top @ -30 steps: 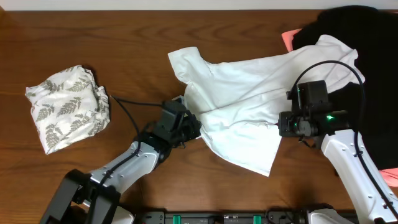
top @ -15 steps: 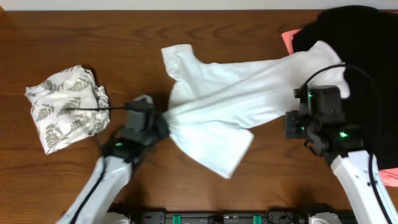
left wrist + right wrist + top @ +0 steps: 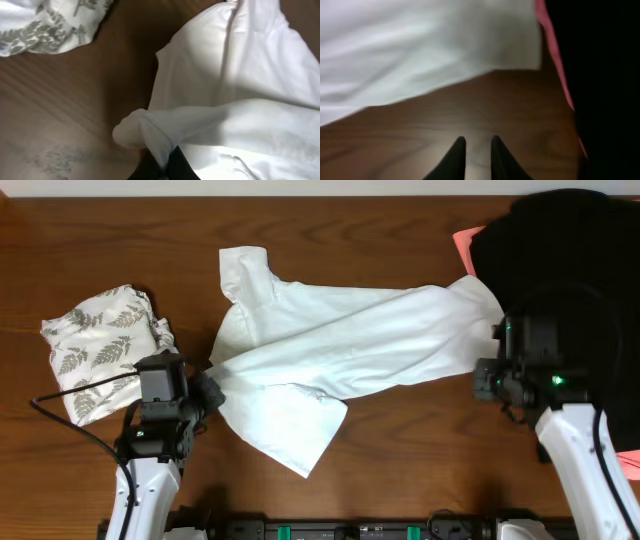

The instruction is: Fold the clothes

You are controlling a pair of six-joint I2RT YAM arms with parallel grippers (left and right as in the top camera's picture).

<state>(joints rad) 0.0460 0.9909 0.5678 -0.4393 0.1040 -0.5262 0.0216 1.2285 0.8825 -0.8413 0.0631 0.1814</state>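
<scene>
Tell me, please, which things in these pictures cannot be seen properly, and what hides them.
Left wrist view: the white T-shirt wraps the tips of the left pincer.
Overhead: the right edge cuts off the black garment.
Overhead: the black garment covers most of the pink garment.
Right wrist view: blur hides the T-shirt's edge beyond the right pincer.

We count four garments: one white shirt [image 3: 340,350], one leaf-print bundle [image 3: 105,365], one black piece [image 3: 570,260], one pink piece [image 3: 463,242]. Pink shows at two spots beside black piece; we cannot tell whether one item or two. Two arms. Two end effectors: left end effector [image 3: 208,384], right end effector [image 3: 487,378]. One worktop [image 3: 400,470]. Two loose cables [image 3: 70,425] that we can make out.
</scene>
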